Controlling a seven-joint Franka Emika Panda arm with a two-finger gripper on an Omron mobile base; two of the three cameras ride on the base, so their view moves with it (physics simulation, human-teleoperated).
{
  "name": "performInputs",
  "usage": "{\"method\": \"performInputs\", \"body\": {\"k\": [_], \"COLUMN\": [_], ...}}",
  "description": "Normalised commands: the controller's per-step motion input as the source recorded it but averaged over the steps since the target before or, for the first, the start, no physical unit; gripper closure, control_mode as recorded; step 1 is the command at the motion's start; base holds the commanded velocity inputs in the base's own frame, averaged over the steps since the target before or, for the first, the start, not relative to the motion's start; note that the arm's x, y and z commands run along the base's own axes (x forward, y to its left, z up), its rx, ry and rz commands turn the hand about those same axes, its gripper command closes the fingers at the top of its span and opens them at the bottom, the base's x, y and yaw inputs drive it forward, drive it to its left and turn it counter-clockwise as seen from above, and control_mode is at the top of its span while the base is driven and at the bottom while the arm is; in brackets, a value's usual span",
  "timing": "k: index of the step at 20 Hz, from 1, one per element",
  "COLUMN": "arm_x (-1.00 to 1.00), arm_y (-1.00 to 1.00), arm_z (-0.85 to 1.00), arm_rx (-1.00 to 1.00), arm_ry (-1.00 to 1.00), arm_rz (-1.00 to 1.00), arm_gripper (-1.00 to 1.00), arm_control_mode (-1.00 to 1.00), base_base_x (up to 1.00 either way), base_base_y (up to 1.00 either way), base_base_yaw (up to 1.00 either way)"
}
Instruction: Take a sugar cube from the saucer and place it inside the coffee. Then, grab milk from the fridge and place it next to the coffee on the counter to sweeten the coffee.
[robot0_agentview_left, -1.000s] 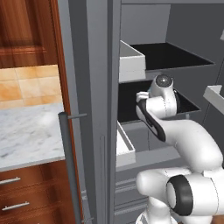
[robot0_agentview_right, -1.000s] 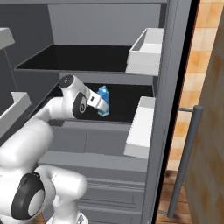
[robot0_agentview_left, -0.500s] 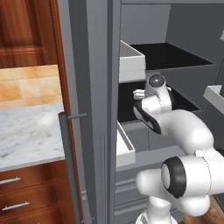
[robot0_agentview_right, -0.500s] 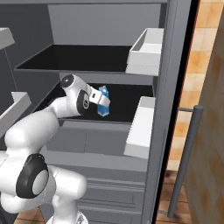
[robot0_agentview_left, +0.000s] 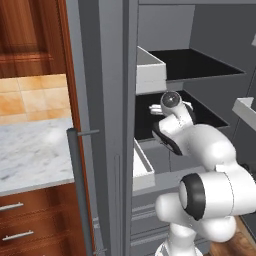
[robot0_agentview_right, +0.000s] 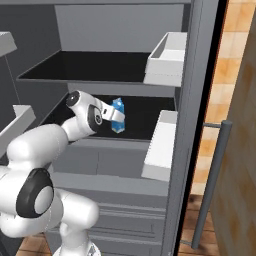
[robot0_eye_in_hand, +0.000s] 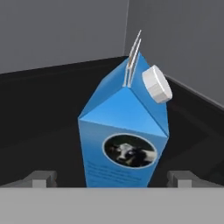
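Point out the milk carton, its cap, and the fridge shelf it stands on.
milk carton (robot0_eye_in_hand: 124, 144), hand view, on its blue front face.
cap (robot0_eye_in_hand: 156, 84), hand view, on the white round screw top.
fridge shelf (robot0_eye_in_hand: 39, 131), hand view, on the bare black surface beside the carton.

Matt blue paperboard gabled milk carton (robot0_eye_in_hand: 124, 144) with smooth white plastic cap (robot0_eye_in_hand: 157, 84); matt black fridge shelf (robot0_eye_in_hand: 39, 127); veined white marble counter (robot0_agentview_left: 30, 155).

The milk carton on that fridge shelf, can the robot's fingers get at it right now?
Probably yes: the fingers stand open on either side of the upright milk carton, nothing lies between, and the fridge door is open.
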Motion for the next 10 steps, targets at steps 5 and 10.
{"method": "performInputs", "body": {"k": [5,10], "arm_x": [0.20,0.26], "arm_y": [0.00,0.00], "arm_z": [0.00,0.00], "arm_rx": [0.00,0.00], "arm_ry": [0.00,0.00], "arm_rz": [0.00,0.00], "arm_gripper": [-1.00,-1.00], "arm_control_mode": [-1.00,-1.00], "base_base_x": [0.00,0.00], "base_base_y": [0.00,0.00], "base_base_yaw": [0.00,0.00]}}
